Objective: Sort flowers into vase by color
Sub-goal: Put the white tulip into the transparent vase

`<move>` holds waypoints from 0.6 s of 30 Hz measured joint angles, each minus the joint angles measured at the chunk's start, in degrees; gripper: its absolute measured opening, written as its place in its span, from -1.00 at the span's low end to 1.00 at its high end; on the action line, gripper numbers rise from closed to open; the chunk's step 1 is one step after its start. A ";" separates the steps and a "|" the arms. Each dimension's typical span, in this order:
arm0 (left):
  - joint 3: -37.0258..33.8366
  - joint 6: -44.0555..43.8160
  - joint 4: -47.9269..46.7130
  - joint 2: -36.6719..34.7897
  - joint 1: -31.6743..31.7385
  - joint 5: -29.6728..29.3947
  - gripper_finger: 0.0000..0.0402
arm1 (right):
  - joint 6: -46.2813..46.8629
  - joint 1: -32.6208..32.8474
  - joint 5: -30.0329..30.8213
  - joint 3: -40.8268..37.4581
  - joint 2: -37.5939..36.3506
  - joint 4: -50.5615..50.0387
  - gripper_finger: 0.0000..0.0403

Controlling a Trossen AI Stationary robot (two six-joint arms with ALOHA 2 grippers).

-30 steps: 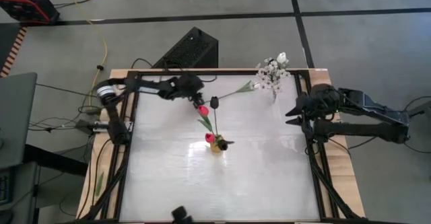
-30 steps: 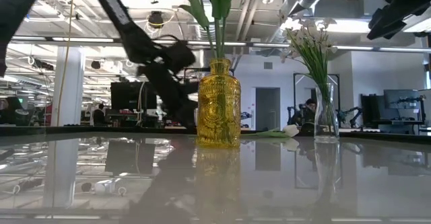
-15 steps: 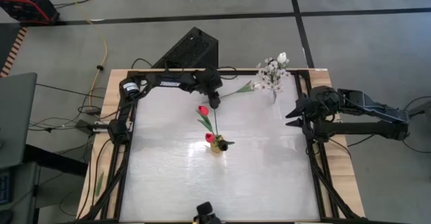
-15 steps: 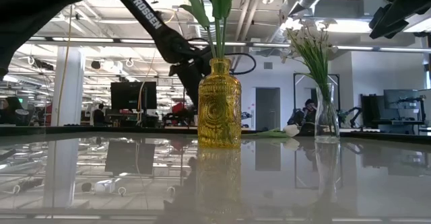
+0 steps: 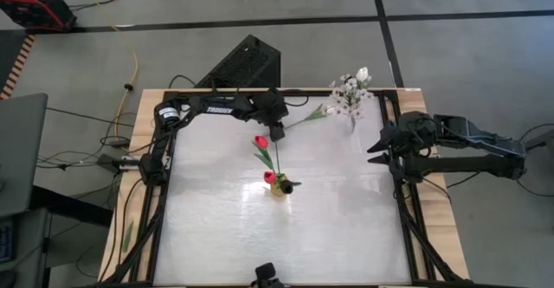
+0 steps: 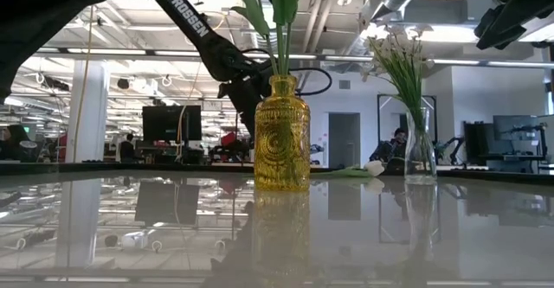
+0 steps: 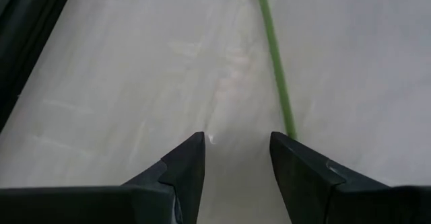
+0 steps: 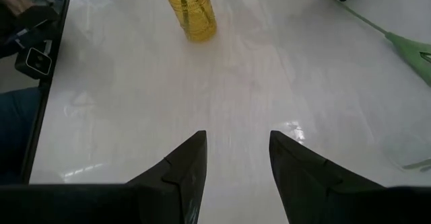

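A white tulip (image 5: 305,119) lies flat near the table's far edge, its head (image 6: 374,168) toward the clear vase (image 5: 352,120), which holds white sprays and a white tulip. The yellow vase (image 5: 278,188) at mid-table holds red tulips and a dark one. My left gripper (image 5: 277,134) is open and low over the lying tulip's stem end. In the left wrist view the green stem (image 7: 273,56) runs up to one fingertip (image 7: 289,143), beside the gap and not in it. My right gripper (image 5: 372,147) waits open at the right edge. My left gripper (image 7: 236,138) comes down from above with the stem's end (image 7: 288,126) right at the tip of one finger. The stem lies flat on the table, outside the gap between the fingers. Whether the finger touches it, I cannot tell.
The yellow vase (image 8: 192,12) stands a short way toward the near edge from my left gripper, its tall flowers reaching up beside the arm. The clear vase (image 6: 420,145) stands at the far right corner. A raised frame edges the glossy tabletop (image 5: 329,227), bare on its near half.
My left gripper has swung from the far left toward the right along the far edge and come down over the lying tulip's stem end; in the last half second it has barely moved. The flowers and vases have stayed put.
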 joint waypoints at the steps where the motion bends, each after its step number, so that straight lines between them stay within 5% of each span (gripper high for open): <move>1: 0.00 -0.05 0.20 -0.08 0.01 0.40 -0.22 | -0.01 0.00 0.00 0.00 0.00 0.00 -0.08; 18: 0.13 10.00 -9.03 -4.05 0.23 3.90 -0.22 | -0.48 -0.04 0.00 0.00 0.01 -2.14 -0.08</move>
